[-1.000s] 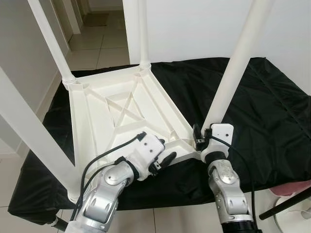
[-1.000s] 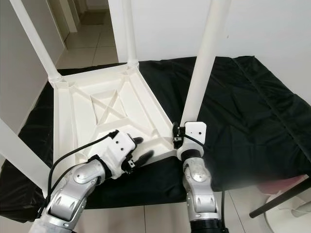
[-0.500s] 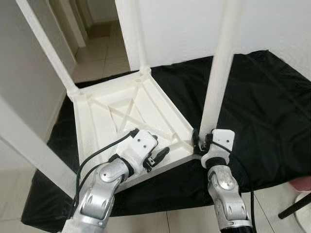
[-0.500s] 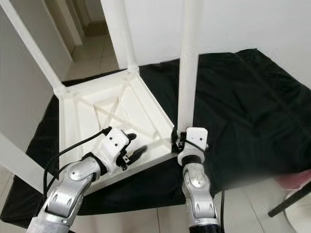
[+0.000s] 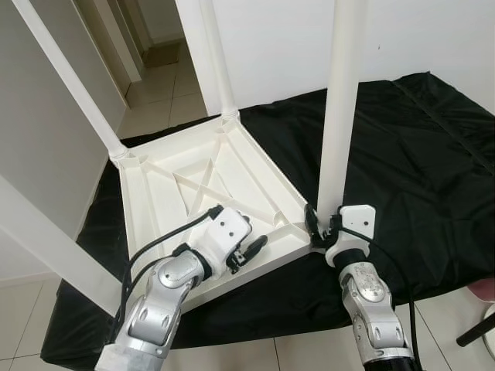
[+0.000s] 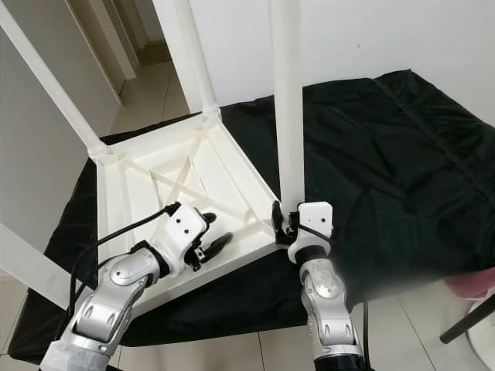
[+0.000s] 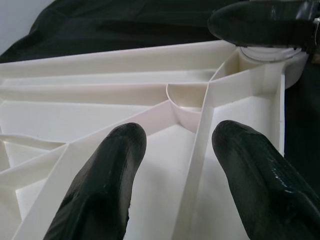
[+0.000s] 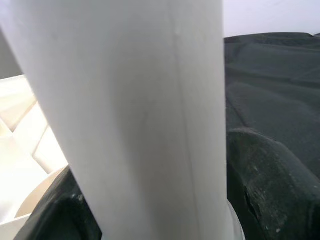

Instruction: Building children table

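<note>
A white plastic children's table (image 5: 186, 185) lies upside down on a black cloth (image 5: 418, 154), with its legs pointing up. My right gripper (image 5: 321, 228) is shut on the base of the near-right leg (image 5: 340, 116), where it enters the corner socket. That leg (image 8: 135, 110) runs between the black fingers (image 8: 270, 185) in the right wrist view. My left gripper (image 5: 251, 249) hovers open over the ribbed underside near the front edge. Its fingers (image 7: 105, 190) straddle a rib (image 7: 200, 130), holding nothing.
Other legs rise at the far corner (image 5: 219, 62), the far left (image 5: 69, 77) and the near left (image 5: 46, 247). A white wall stands behind and a tiled hallway (image 5: 155, 85) opens at the far left. A pink object (image 5: 483, 290) and a black rod (image 5: 476, 334) lie on the floor at lower right.
The whole picture has shifted as the camera moved. The near-right leg now stands upright in the picture instead of leaning right. Both grippers keep their places on the table.
</note>
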Controlling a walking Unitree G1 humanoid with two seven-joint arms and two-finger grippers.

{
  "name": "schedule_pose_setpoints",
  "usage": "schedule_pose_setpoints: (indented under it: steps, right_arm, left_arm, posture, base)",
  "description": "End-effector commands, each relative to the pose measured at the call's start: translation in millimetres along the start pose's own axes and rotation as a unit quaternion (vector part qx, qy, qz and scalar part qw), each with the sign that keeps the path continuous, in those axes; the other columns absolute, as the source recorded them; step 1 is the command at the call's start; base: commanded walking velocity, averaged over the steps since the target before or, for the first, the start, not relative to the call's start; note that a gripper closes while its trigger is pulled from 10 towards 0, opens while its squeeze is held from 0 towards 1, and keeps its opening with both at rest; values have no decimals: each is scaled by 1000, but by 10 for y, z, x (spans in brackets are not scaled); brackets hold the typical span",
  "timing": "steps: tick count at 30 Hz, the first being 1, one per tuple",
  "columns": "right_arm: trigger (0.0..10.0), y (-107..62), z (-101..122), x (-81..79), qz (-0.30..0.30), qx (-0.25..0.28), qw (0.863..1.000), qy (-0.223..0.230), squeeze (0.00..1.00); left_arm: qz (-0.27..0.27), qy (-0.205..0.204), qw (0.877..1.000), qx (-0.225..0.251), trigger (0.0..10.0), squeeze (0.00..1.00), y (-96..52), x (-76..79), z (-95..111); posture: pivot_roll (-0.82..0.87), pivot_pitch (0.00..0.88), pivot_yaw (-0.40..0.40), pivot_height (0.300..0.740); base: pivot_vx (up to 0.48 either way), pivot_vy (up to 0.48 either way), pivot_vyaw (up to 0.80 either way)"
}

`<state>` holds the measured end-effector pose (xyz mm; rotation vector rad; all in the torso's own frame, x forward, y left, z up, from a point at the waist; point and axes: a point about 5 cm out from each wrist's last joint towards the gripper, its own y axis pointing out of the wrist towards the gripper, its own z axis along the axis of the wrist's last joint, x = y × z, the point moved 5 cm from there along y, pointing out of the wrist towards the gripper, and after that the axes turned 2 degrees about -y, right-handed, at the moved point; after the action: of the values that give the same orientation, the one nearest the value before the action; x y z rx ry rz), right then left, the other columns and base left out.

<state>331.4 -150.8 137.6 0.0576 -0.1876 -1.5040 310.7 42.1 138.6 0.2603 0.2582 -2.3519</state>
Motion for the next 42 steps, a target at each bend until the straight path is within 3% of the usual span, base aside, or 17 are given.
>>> schedule_pose_setpoints:
  steps: [1, 8, 12, 25, 42]
  right_arm:
    - [10000, -11, -96, -68, 13, -15, 1000, 8, 0]
    - [10000, -22, -127, -152, 51, -13, 999, 9, 0]
    - [10000, -26, -160, -107, 73, -14, 997, -20, 0]
    - [10000, 30, -111, -141, 97, 6, 995, -12, 0]
    - [10000, 94, -64, -32, 94, 23, 995, -16, 0]
  left_arm:
    - [56, -2, 998, -5, 10000, 0, -38, -159, -55]
    - [75, -5, 997, -12, 10000, 0, -76, -249, -118]
    - [76, -1, 997, -13, 10000, 0, -96, -288, -123]
    - [63, 8, 998, -25, 10000, 0, -163, -312, -161]
    - [91, 3, 995, -33, 10000, 0, -274, -398, -199]
  posture:
    - [-77, 0, 195, 740]
    - [-58, 0, 188, 740]
    - [-55, 0, 204, 740]
    - [-31, 0, 258, 740]
    - [4, 0, 225, 740]
  base:
    - [0, 0, 0]
    - [0, 0, 0]
    - [0, 0, 0]
    - [0, 0, 0]
    - [0, 0, 0]
